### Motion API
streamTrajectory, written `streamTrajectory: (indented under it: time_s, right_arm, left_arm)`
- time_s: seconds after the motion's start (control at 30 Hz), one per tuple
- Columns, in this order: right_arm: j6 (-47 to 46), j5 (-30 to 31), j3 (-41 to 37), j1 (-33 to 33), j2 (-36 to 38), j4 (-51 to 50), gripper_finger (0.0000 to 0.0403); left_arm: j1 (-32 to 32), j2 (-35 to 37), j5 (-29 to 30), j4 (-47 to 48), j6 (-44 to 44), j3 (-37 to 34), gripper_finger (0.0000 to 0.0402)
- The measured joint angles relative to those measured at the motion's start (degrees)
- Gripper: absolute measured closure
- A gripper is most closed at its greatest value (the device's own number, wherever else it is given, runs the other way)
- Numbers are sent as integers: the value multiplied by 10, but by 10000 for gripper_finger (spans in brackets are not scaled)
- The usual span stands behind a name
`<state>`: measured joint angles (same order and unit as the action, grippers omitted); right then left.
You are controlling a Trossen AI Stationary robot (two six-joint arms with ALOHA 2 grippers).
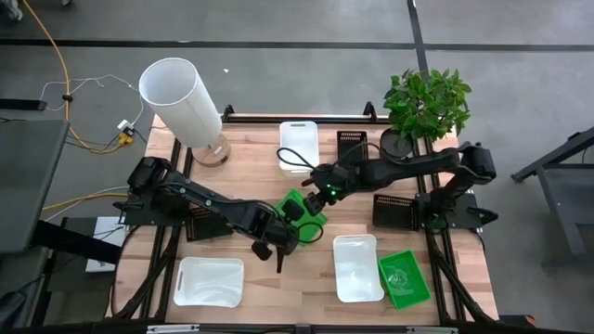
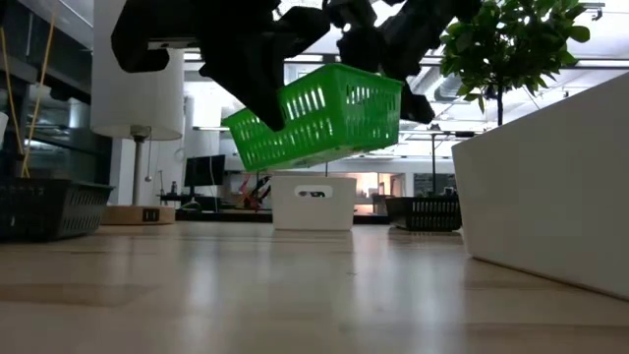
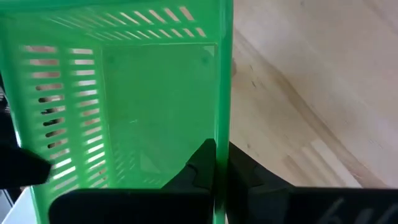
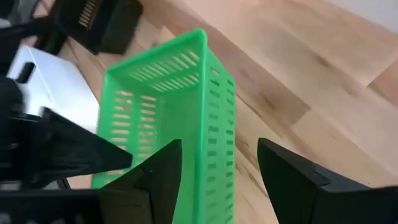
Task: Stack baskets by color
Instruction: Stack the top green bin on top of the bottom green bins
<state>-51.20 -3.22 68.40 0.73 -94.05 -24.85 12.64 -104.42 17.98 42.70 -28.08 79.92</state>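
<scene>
A bright green basket hangs tilted in the air over the middle of the table, also seen in the high view. My left gripper comes from the table's left and is shut on one of its walls. My right gripper comes from the right and is open. Its fingers stand on either side of another wall of the same basket, one inside and one outside, with a gap on each side. A second green basket rests flat on the table at the near right. My left gripper pinches one side wall of the green basket at its rim, with one finger inside the basket and the other outside. The fingers slant downward from the table's left. The basket is lifted clear of the table and tilted.
White baskets lie at the near left, near centre-right and far centre. Black baskets sit at the left, right and far side. A tall white cylinder and a potted plant stand at the far edge.
</scene>
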Motion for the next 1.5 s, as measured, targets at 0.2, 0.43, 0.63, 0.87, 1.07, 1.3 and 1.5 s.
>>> streamTrajectory:
  time_s: [0.2,0.43,0.63,0.87,1.07,1.3,1.5]
  right_arm:
    - [0,-13,0,0,-14,2,206]
    - [-1,-12,0,0,-13,-19,268]
    - [10,-5,1,0,-8,-43,392]
    - [34,-9,2,0,8,-46,398]
    - [61,31,0,-1,45,-95,400]
    - [67,43,7,10,94,-167,402]
    - [49,80,3,35,165,-345,402]
  left_arm:
    - [-9,0,-35,-6,-6,0,401]
    - [-10,0,-37,-29,-7,-1,401]
    - [-10,0,-40,-25,-4,18,371]
    - [-10,-2,-51,39,34,95,295]
    - [-14,2,0,71,28,199,245]
    - [-34,3,-21,144,22,286,234]
    - [-63,75,-75,207,159,310,238]
